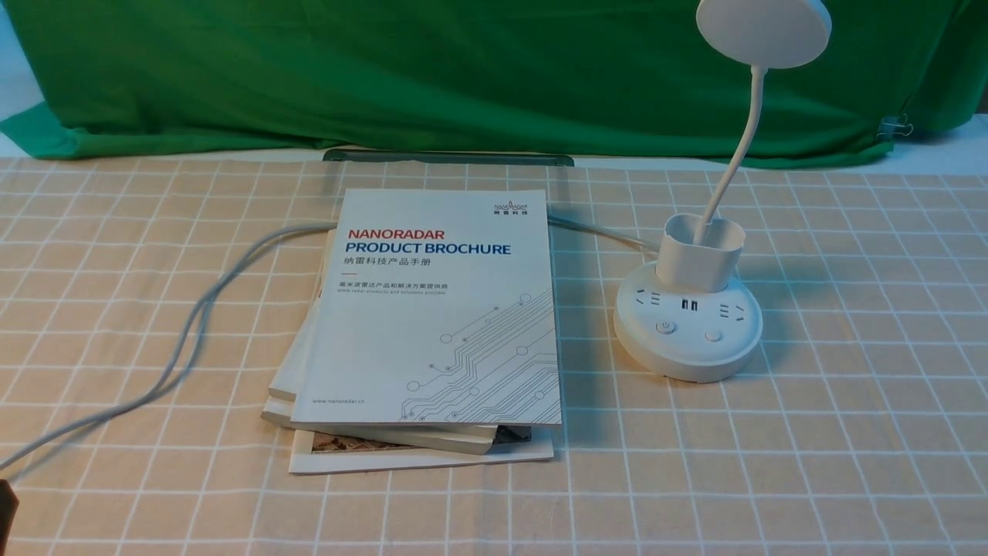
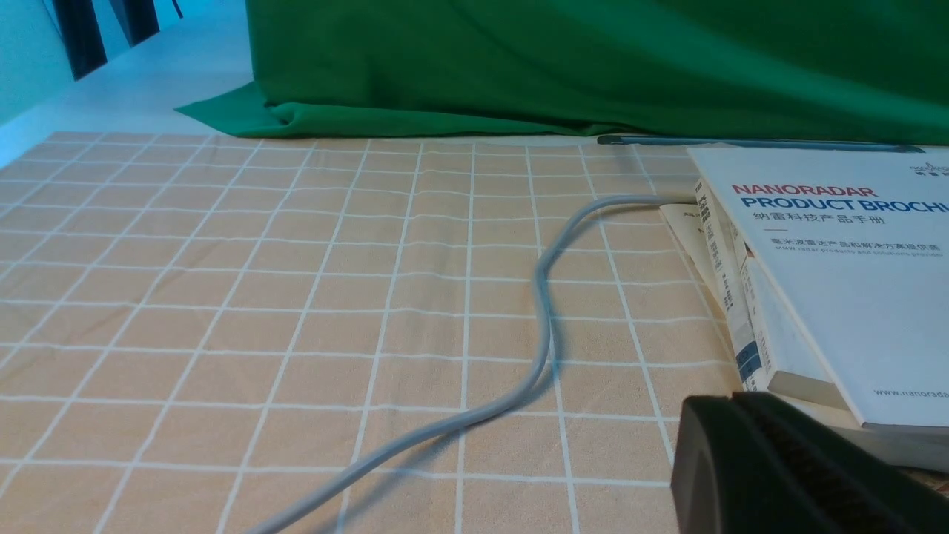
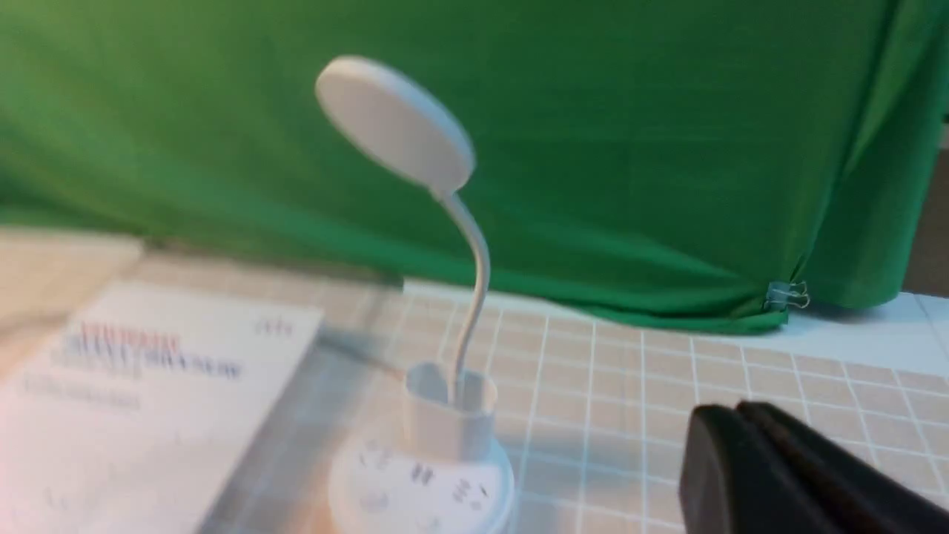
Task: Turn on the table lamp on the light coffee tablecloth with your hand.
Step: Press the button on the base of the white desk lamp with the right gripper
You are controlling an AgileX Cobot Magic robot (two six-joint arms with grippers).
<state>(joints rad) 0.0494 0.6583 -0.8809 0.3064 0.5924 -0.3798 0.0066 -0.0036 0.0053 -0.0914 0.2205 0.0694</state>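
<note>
The white table lamp [image 1: 689, 320] stands on the light coffee tablecloth [image 1: 849, 432] at the right, unlit. Its disc head [image 1: 764, 27] rises on a thin gooseneck from a cup holder [image 1: 698, 251]. The round base shows sockets, USB ports and two buttons [image 1: 666, 327]. The lamp also shows blurred in the right wrist view [image 3: 422, 475]. My right gripper [image 3: 734, 409] is shut and empty, beside the lamp and apart from it. My left gripper [image 2: 730, 400] is shut and empty, low over the cloth by the books. Neither arm shows in the front view except a dark tip [image 1: 6, 510] at the left edge.
A stack of books topped by a white product brochure [image 1: 440, 309] lies left of the lamp. A grey cable [image 1: 193, 324] runs from under the books across the cloth to the left front. A green cloth [image 1: 463, 69] hangs along the back.
</note>
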